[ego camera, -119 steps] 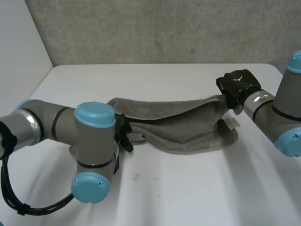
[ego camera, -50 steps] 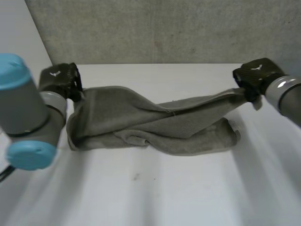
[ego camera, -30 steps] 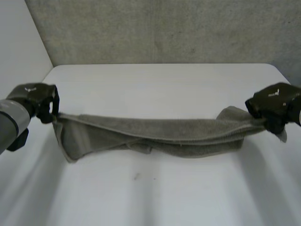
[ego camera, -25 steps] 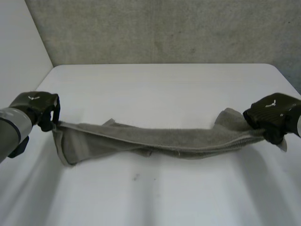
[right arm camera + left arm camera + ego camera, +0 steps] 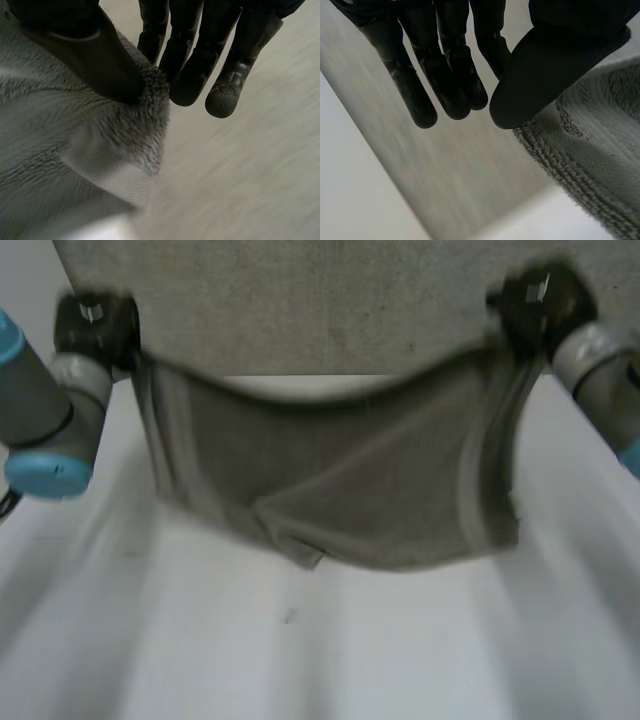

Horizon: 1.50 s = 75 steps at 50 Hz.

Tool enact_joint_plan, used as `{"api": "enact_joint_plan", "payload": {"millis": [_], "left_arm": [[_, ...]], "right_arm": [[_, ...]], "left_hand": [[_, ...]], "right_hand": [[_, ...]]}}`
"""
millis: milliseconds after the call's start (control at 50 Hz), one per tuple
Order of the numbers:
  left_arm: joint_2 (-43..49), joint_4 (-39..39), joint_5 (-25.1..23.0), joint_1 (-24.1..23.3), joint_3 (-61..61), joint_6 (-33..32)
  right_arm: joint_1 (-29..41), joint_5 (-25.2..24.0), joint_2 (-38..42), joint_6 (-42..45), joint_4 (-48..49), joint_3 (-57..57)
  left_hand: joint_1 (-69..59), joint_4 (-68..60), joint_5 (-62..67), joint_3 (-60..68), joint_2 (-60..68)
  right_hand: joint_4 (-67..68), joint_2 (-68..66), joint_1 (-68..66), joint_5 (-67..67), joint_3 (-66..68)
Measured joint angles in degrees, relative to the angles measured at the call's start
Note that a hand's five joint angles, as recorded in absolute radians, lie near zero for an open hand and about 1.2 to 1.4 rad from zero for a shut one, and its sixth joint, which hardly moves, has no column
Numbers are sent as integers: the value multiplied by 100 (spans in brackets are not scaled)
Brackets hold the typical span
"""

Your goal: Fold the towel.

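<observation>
my left hand (image 5: 95, 320) and right hand (image 5: 540, 300) each pinch a top corner of the towel (image 5: 340, 480), raised well apart so it hangs flat for folding.

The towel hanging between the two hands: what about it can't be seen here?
- Head view: the towel, hung from the left hand and right hand, hides its own far side and the table behind it.
- Head view: whether its lower edge touches the table cannot be told.
- Left wrist view: the left thumb covers the pinched corner; the rest is cut off by the edge.
- Right wrist view: the right thumb covers the pinch likewise.
</observation>
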<state>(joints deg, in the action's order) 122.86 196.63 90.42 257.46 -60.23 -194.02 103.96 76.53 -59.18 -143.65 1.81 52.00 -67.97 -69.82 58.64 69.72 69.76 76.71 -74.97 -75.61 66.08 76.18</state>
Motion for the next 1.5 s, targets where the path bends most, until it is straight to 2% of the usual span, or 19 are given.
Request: {"api": "enact_joint_plan", "payload": {"millis": [80,140,220,300,380,480,620,740,820,940,1040,1160,1220,1320,1500], "left_arm": [[79,706,26,-65,795,564],[-14,1097,50,-82,1026,1002],[-231,1410,81,-74,957,1537],[-509,1455,80,1,362,1814],[-850,1438,-27,156,-652,1882],[-1311,1450,-634,542,-2470,1836],[-1540,1504,-1606,1060,-4273,1677],[-1551,1445,-2031,1220,-4977,1168],[-1571,1249,-2126,1307,-5159,630],[-1675,757,-2179,1446,-5176,-173],[-1695,576,-2442,1466,-5177,-529],[-1600,605,-2833,1426,-5202,-626],[-1493,688,-2957,1376,-5209,-624],[-1378,852,-2981,1334,-5222,-615],[-1309,1114,-2939,1331,-5284,-613]], "right_arm": [[49,22,37,-679,1451,-508],[51,34,-15,-1002,2126,-603],[32,7,-171,-1234,2461,-451],[-10,-169,-395,-1278,2276,27],[-49,-596,-614,-1242,1989,700],[-222,-1340,-835,-1117,1517,1861],[-498,-1748,-916,-457,843,3188],[-616,-1622,-906,587,250,3996],[-674,-1206,-940,983,-304,4284],[-688,-516,-1046,869,-655,4509],[-675,-310,-1128,641,-392,4687],[-671,-317,-1155,489,-56,4843],[-669,-342,-1154,458,67,4928],[-662,-358,-1151,459,183,5017],[-649,-366,-1148,475,237,5068]], "left_hand": [[0,0,0,0,0],[0,-1,0,0,0],[0,-1,0,0,0],[0,-1,0,0,1],[0,-1,0,1,1],[0,-2,0,1,1],[0,-3,0,2,1],[0,-2,0,2,1],[0,-2,0,1,1],[0,-2,0,2,1],[0,-3,1,2,1],[28,207,-49,-196,-199],[668,825,-699,-815,-818],[1660,1865,-1750,-1853,-1856],[2735,2931,-2823,-2930,-2935]], "right_hand": [[0,0,0,0,0],[0,0,0,0,0],[0,0,0,7,0],[0,0,0,40,0],[0,0,0,41,0],[0,0,0,41,0],[0,0,0,41,0],[0,0,-1,41,0],[0,0,0,41,0],[0,0,0,41,0],[0,0,-1,41,0],[0,0,0,41,0],[0,0,3,41,0],[0,0,3,41,0],[0,0,3,41,0]]}}
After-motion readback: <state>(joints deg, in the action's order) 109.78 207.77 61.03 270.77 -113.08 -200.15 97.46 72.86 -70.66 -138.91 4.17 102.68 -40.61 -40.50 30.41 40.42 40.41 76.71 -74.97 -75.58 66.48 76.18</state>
